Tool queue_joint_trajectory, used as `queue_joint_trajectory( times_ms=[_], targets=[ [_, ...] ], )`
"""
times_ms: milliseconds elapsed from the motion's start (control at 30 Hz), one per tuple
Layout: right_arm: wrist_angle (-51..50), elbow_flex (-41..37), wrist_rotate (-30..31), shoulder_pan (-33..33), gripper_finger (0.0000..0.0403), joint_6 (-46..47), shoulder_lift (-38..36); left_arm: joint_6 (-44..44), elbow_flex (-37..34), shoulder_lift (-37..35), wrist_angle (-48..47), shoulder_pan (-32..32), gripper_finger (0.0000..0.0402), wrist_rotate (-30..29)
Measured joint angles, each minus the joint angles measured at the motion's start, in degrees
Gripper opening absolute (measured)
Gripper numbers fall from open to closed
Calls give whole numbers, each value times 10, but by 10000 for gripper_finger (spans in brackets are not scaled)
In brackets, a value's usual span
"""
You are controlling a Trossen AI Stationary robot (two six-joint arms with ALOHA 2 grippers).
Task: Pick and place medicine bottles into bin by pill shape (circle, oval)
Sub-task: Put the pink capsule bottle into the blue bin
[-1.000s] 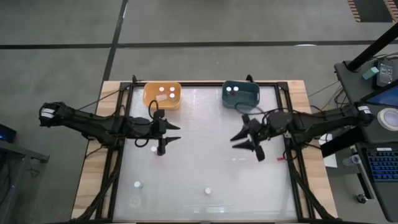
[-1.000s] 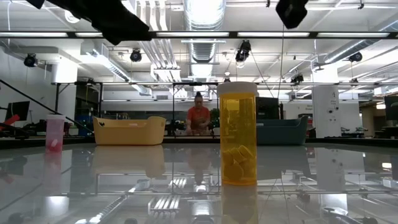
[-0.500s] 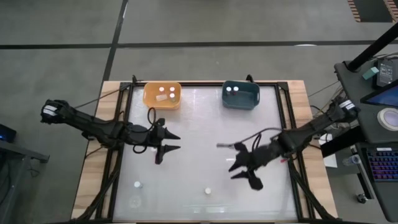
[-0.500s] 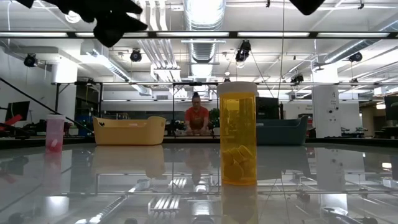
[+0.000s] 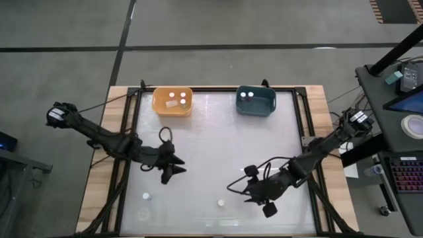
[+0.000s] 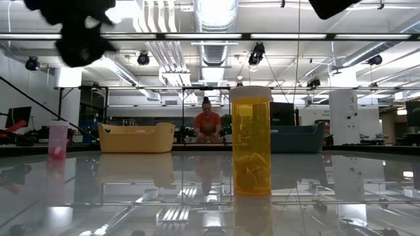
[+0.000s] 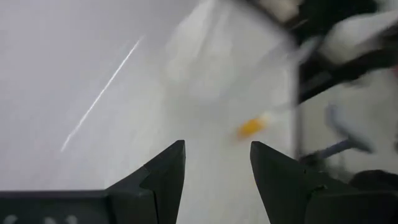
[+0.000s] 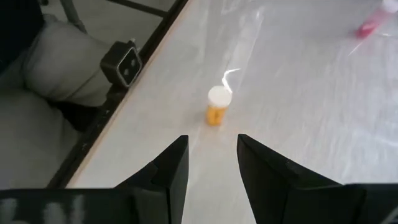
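A yellow bottle with a white cap (image 5: 221, 203) stands upright on the table near the near edge; it also shows in the low view (image 6: 251, 141) and the right wrist view (image 8: 217, 106). A pinkish bottle (image 5: 146, 196) stands to its left, and shows in the low view (image 6: 58, 141). My right gripper (image 5: 239, 192) is open and empty, just right of the yellow bottle, which lies ahead of its fingers. My left gripper (image 5: 175, 170) is open and empty over the table's left middle. More bottles lie in the two bins.
An orange bin (image 5: 160, 106) and a teal bin (image 5: 240, 106) stand at the table's far edge, each holding white-capped bottles. A black frame runs along the table's edges (image 8: 127, 59). A person sits in the room behind the table (image 6: 209, 124).
My right gripper has swept from near the teal bin toward the table's near edge, ending close to the yellow bottle. My left gripper has gone a little toward the near edge. The bottles on the table have stayed put.
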Motion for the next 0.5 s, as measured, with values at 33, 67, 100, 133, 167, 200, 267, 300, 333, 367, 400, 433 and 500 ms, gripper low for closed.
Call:
queue_joint_trajectory(
  times_ms=[33, 67, 100, 133, 167, 200, 267, 300, 333, 367, 400, 433, 500],
  targets=[
    [7, 0, 5, -3, 128, -10, 2, -30, 8, -1, -55, 0, 166, 1],
    [13, 0, 8, -5, 128, -19, 3, -57, 16, -1, -108, 0, 166, 2],
    [17, 0, 8, -7, 128, -26, 3, -80, 23, -1, -159, 1, 166, 3],
    [18, 0, 8, -7, 128, -31, 3, -98, 32, -1, -207, 1, 166, 3],
    [18, 0, 9, -10, 128, -36, 3, -114, 40, -1, -245, 1, 166, 3],
    [20, 0, 9, -12, 128, -38, 3, -126, 48, -1, -282, 1, 166, 3],
    [23, 0, 9, -14, 128, -41, 2, -131, 53, -1, -342, 1, 166, 2],
    [24, 0, 9, -14, 128, -42, 2, -132, 53, -1, -363, 1, 166, 0],
    [27, -1, 9, -15, 128, -44, 2, -138, 52, -1, -375, 1, 166, -5],
    [32, -1, 9, -15, 128, -47, 2, -147, 50, -1, -382, 1, 166, -11],
    [32, -1, 9, -15, 128, -48, 1, -158, 47, 1, -387, 1, 166, -20],
    [31, -1, 9, -15, 128, -49, 1, -172, 45, 4, -389, 2, 166, -29],
    [31, -1, 8, -16, 128, -49, 1, -193, 40, 12, -388, 2, 166, -36]
  ],
)
